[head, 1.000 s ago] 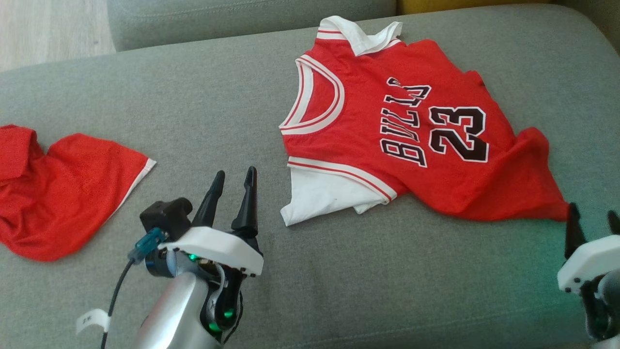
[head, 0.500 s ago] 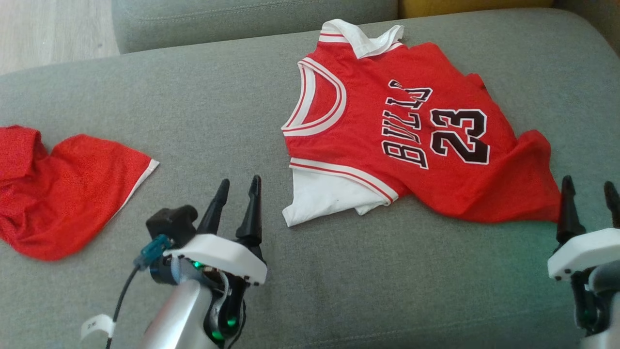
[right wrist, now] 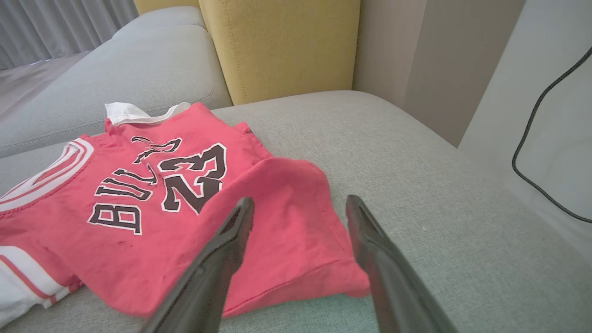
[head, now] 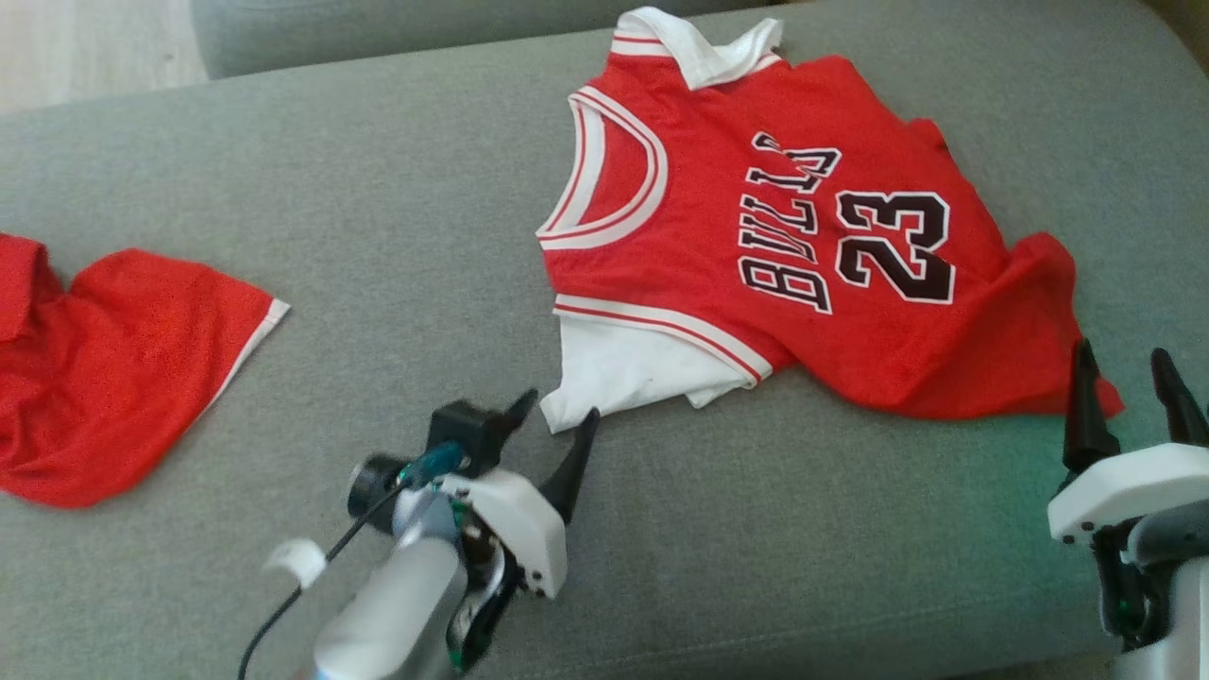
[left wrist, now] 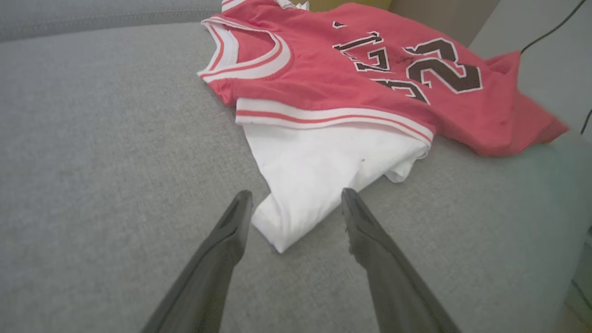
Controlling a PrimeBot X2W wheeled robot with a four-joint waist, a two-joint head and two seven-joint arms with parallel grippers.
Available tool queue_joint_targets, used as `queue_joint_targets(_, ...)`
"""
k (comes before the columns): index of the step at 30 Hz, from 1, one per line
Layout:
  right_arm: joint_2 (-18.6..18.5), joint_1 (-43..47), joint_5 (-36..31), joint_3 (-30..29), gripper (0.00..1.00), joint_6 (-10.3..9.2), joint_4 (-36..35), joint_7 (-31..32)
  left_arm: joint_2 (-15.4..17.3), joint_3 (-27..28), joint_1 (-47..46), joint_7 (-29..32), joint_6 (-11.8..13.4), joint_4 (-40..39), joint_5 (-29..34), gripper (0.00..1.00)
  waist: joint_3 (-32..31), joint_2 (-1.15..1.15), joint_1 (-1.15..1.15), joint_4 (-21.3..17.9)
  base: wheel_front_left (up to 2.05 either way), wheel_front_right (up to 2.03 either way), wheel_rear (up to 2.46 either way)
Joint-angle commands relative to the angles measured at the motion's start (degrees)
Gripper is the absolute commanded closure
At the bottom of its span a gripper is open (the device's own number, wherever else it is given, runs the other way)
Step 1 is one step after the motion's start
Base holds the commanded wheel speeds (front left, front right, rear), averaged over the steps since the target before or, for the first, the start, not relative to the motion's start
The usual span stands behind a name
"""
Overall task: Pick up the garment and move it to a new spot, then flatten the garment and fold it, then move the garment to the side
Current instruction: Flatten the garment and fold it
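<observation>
The garment (head: 784, 246) is seen rumpled and unfolded on the sofa (head: 378, 189), not yet lifted, so none of the task is judged done. The left jaws are held apart about its white sleeve (left wrist: 314, 171), the right jaws apart at its red hem (right wrist: 296, 277). Moving, flattening, folding and setting aside are left.

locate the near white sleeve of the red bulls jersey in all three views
Head view: the white fabric sleeve lies lower centre, just beyond the left end effector.
Left wrist view: white fabric sleeve at centre, its corner between the dark fingers.
Right wrist view: white fabric sleeve in the bottom left corner.
Shared landmark: the black "23" print on the red jersey, up and right of the sleeve.
</observation>
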Motion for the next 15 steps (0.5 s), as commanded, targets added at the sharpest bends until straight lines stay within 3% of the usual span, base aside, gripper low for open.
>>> queue_joint_targets(1, -0.4, -2.5, 0.5, 1.6, 0.00, 0.23, -1.6, -0.7, 1.0, 0.7, -3.8, -0.1, 0.6, -0.6, 1.6, 0.00, 0.6, 0.00, 0.00, -0.6, 0.00, 0.00, 0.00)
queue_joint_targets(8, -0.4, -3.9, 1.1, 1.6, 0.00, 0.23, -0.4, -1.2, 2.3, -4.4, -9.2, 0.6, 0.9, 5.1, 8.3, 0.00, 2.0, 0.00, 0.00, -1.7, 0.00, 0.00, 0.00)
queue_joint_targets(15, -0.4, -5.0, 1.4, 1.9, 0.00, 0.23, 1.1, -1.8, 2.2, -7.5, -11.8, 0.8, 1.0, 9.8, 11.1, 0.00, 2.6, 0.00, 0.00, -2.9, 0.00, 0.00, 0.00)
